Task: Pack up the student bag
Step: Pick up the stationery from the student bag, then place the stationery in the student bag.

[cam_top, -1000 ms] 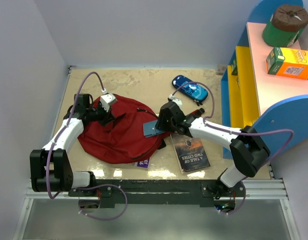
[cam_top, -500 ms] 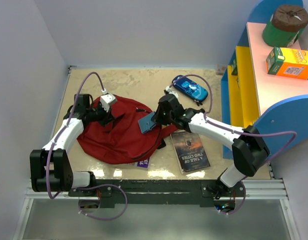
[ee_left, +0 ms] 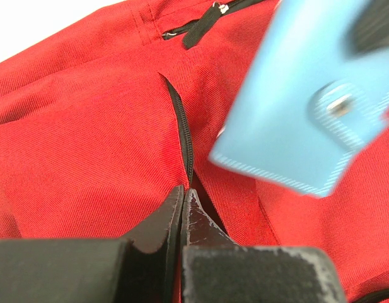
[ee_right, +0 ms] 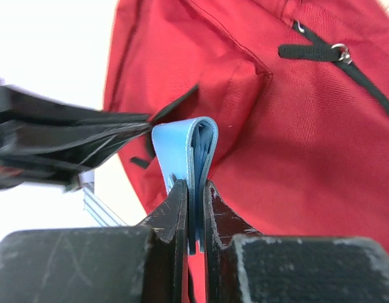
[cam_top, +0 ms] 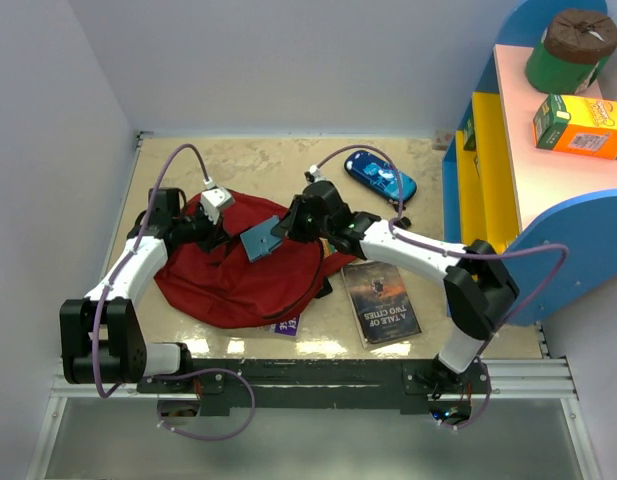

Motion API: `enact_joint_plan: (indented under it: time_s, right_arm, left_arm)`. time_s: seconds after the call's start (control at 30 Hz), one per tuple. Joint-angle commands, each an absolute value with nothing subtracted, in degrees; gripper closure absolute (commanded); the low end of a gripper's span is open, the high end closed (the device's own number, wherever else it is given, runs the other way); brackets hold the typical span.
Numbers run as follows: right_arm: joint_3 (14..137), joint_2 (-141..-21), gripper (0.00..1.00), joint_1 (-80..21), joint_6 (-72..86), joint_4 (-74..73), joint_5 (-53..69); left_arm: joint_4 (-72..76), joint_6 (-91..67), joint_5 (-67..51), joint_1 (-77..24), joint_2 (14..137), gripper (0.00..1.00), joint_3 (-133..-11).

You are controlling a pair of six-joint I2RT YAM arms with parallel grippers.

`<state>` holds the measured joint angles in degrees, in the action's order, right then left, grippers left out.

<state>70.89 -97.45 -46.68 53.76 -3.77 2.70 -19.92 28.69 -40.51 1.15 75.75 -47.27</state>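
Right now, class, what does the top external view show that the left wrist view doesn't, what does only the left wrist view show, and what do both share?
Only the top external view shows the book, the blue pencil case and the shelf unit. Only the left wrist view shows the black zipper meeting the left pincer's closed tips, and a snap button. Both show the student bag with the blue case over it.

Pale blank walls [cam_top: 288,60] enclose a beige mottled tabletop [cam_top: 268,160], with a blue-yellow-pink shelf unit [cam_top: 488,130] at right.
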Motion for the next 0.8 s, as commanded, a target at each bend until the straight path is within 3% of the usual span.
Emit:
enact_joint_plan:
  time_s: [0.0,0.47,0.77]
  right_arm:
    - [74.79,-101.86,1.00,-47.55,56.60,-2.90,4.40]
    - [75.94,-107.93,1.00,-47.64,65.03,7.20,5.54]
    - [74.10,-106.70,1.00,-47.81,69.69,12.91,-0.69]
  left_arm:
    - [-19.86,28.57,-42.71,1.76,74.18,1.00,-49.57]
    - [-24.87,32.95,-45.70,1.76,76.02,1.00,-51.77]
    - [-27.42,35.16,-46.23,1.84,76.29,1.00,-52.21]
